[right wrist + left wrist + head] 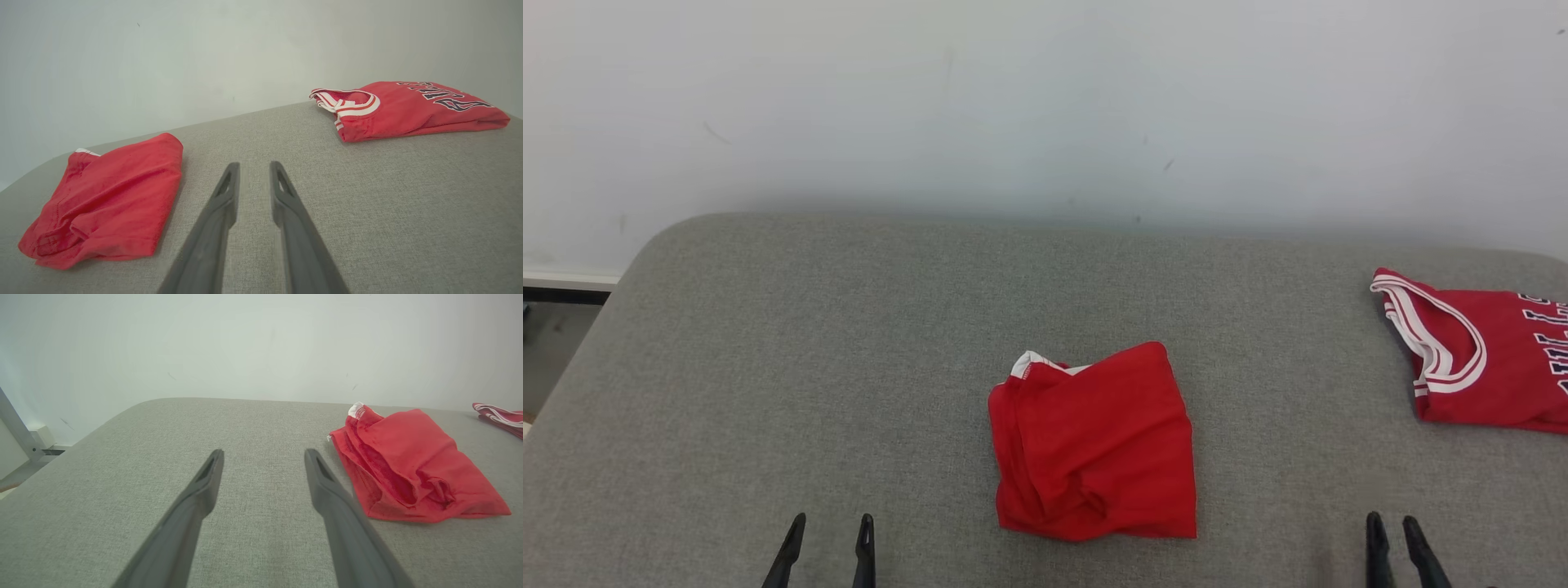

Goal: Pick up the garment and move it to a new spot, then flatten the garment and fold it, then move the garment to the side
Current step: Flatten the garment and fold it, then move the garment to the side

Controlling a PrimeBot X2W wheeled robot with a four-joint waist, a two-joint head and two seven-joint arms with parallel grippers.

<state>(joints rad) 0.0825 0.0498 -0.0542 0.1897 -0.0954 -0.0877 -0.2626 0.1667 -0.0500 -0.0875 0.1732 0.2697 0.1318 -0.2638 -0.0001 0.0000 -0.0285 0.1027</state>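
Red garment [1094, 445] lies between left pincer [833, 518], spread wide, and right pincer [1392, 518], narrowly parted, both low and empty

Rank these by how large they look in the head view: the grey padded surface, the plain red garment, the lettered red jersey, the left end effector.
1. grey padded surface
2. plain red garment
3. lettered red jersey, cut off by the picture's edge, so its full size is unsure
4. left end effector

From the head we look down on the grey fabric surface [768, 367]; both wrist views sit low, facing the white wall [1045, 98], sharing the folded red garment [1094, 441]
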